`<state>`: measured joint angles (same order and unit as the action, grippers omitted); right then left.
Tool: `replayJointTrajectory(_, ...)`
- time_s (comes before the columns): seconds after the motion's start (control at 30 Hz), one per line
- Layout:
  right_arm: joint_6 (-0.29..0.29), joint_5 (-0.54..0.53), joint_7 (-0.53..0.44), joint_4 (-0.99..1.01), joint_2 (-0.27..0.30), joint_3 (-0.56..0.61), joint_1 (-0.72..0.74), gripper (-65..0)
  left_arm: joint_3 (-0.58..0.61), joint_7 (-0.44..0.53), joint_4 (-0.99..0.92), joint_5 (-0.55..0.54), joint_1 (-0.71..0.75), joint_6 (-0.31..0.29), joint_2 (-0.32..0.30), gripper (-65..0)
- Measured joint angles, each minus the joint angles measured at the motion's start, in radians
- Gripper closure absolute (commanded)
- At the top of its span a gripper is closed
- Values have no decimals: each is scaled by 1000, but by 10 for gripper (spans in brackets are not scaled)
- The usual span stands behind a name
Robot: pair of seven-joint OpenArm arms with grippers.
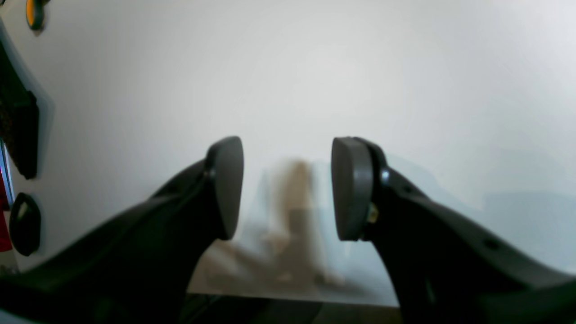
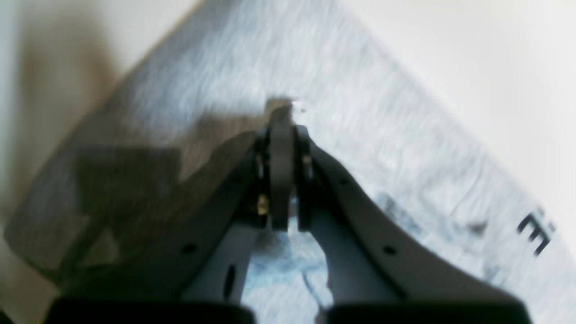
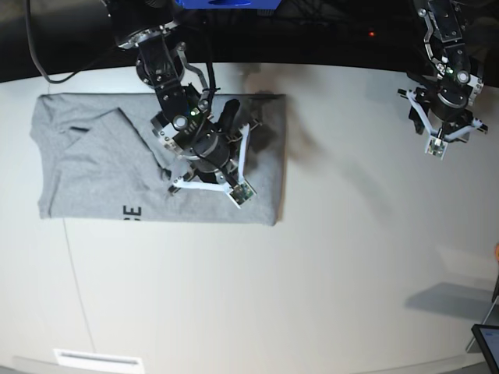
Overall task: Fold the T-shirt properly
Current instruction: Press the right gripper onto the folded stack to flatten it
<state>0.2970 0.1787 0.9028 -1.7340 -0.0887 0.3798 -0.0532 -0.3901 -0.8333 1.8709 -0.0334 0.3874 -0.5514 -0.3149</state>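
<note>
Beneath the right gripper, not touching, lies the T-shirt.

Place: a robotics lab or test bench, not a home.
Surface: a wide, plain white counter with a curved far edge, dark space behind it.
Machines: two black robot arms stand at the far edge, cables hanging behind them.
Work item: a grey T-shirt folded flat.
Other gear: a blue part at the top edge.

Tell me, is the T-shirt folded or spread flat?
Folded: the T-shirt lies as a compact rectangle, sleeves tucked in, lettering cut at its lower edge.
</note>
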Motion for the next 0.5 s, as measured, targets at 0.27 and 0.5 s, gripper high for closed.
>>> replayJointTrajectory(0.27, -1, 7, 5, -76, 2, -32, -84, -7, 0, 3, -37, 3, -2, 0, 10, -309)
replayJointTrajectory(0.5, -2, 7, 5, -121, 3, -32, -150, -7, 0, 6, -41, 3, -2, 0, 10, -309)
